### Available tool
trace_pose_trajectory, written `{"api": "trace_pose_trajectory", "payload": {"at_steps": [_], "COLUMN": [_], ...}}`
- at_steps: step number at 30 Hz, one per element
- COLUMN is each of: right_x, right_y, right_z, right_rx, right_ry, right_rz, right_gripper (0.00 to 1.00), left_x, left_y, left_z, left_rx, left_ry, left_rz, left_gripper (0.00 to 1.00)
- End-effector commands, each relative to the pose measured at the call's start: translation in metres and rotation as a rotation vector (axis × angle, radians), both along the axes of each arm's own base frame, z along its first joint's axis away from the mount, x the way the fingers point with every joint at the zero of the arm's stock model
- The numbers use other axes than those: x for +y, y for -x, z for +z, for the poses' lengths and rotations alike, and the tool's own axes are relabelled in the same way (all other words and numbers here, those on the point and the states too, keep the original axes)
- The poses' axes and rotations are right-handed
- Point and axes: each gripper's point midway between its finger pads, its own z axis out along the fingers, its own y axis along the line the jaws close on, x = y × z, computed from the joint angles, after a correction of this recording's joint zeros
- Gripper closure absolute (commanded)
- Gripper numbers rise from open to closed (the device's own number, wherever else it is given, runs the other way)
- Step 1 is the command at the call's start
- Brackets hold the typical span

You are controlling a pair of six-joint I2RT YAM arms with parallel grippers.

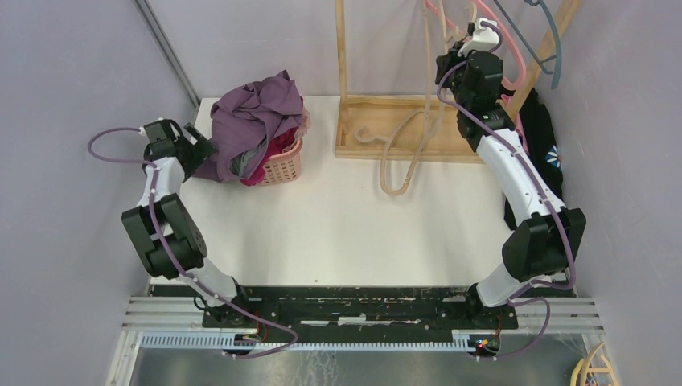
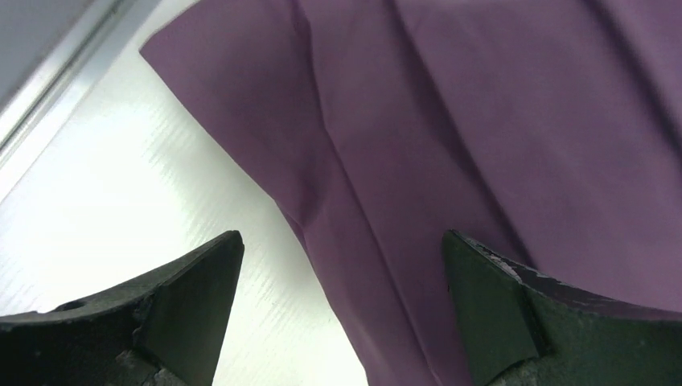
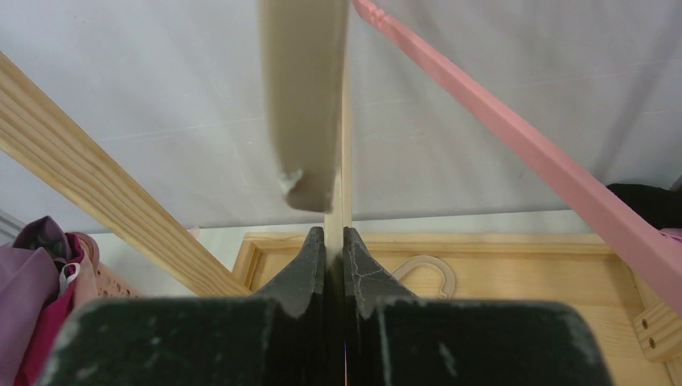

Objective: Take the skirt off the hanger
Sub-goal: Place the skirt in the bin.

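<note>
Purple skirt (image 1: 257, 112), crumpled in a heap on a pink basket (image 1: 283, 166) at the far left corner of the table (image 1: 338, 225). Beige hanger (image 3: 306, 96) hangs well apart, above the far edge.

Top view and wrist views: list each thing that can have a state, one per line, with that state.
left gripper: open, over the purple cloth
right gripper: shut on a beige hanger
purple cloth: crumpled, heaped on the basket
basket: upright, overfull
black garment: lying on the table, partly hidden
</note>
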Motion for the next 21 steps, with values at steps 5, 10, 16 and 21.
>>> {"api": "trace_pose_trajectory", "payload": {"at_steps": [5, 10, 16, 21], "right_x": [-0.01, -0.012, -0.016, -0.021], "right_y": [-0.002, -0.006, -0.01, -0.012], "right_z": [0.027, 0.019, 0.015, 0.017], "right_rx": [-0.083, -0.067, -0.059, -0.062], "right_ry": [0.04, 0.046, 0.051, 0.058], "right_rz": [-0.04, -0.046, -0.054, -0.063], "right_gripper": [0.99, 0.99, 0.99, 0.99], "left_x": [0.016, 0.032, 0.041, 0.028], "left_y": [-0.029, -0.031, -0.026, -0.036], "left_z": [-0.047, -0.073, -0.095, -0.116], "left_rx": [-0.007, 0.102, 0.255, 0.288], "left_ry": [0.065, -0.037, -0.185, -0.167], "left_rz": [0.083, 0.1, 0.071, 0.007], "left_gripper": [0.01, 0.01, 0.01, 0.04]}}
